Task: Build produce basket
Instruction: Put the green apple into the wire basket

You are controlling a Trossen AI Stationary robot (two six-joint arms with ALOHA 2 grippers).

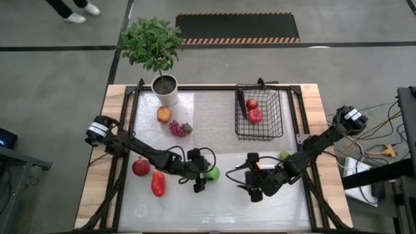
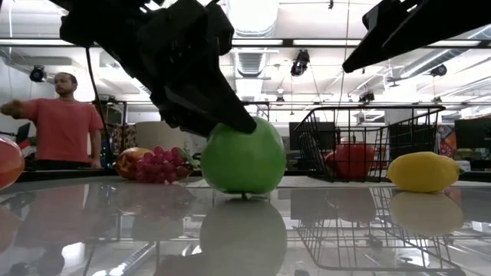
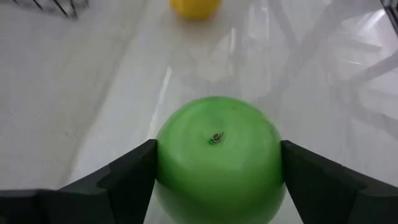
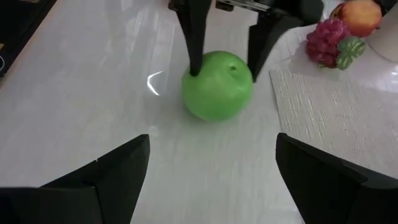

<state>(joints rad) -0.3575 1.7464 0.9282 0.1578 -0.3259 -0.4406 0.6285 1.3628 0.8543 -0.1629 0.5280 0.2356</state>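
A green apple (image 1: 212, 173) (image 3: 217, 158) stands on the white table with its stem end down. My left gripper (image 1: 205, 178) (image 3: 217, 149) is closed around it. My right gripper (image 1: 255, 188) (image 4: 211, 149) hangs open just to the apple's right, nothing between its fingers. The black wire basket (image 1: 281, 123) stands at the far right. It holds a red apple (image 1: 251, 103), a red pepper (image 1: 255, 116) and a dark eggplant (image 1: 241, 103). A yellow lemon (image 1: 285, 155) (image 2: 423, 172) lies on the table near the basket's front. My left gripper pinches the green apple at its two opposite sides (image 3: 163, 163) between its two fingers (image 4: 194, 59). The fingers slant down at it from the table's left. The apple stays stem down, its bottom (image 2: 244, 193) resting on the table.
Purple grapes (image 1: 177, 128) and an orange fruit (image 1: 163, 115) lie near the white plant pot (image 1: 165, 90) at the far left. A red round fruit and a red mango (image 1: 158, 184) lie beside my left arm. A person (image 2: 67, 123) stands beyond the table.
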